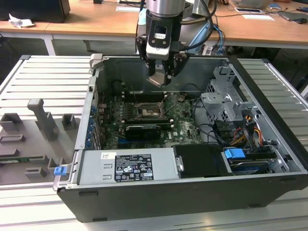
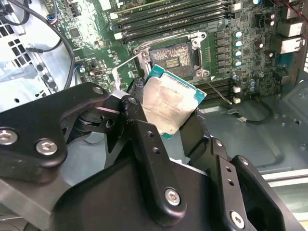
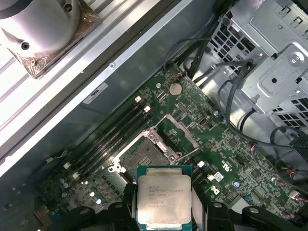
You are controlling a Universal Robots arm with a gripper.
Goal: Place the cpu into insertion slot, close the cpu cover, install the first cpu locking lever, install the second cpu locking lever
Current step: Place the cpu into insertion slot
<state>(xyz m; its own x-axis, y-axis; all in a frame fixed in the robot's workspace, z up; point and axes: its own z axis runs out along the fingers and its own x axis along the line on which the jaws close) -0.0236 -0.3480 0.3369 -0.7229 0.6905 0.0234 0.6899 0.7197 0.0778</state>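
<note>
My gripper hangs inside the open computer case, above the green board. It is shut on the cpu, a flat square chip with a pale silvery face, held by its edges between the black fingers. Both wrist views show the cpu up in the air, clear of the board. The insertion slot lies below and a little ahead of the chip, its dark pin field uncovered. The cpu cover, a grey metal frame, stands swung open at one side of the slot.
Long black memory slots run beside the socket. A black card lies in front of it, then a grey power supply box. A metal drive cage with cables is at the exterior view's right. Grey fixtures stand on the slatted table.
</note>
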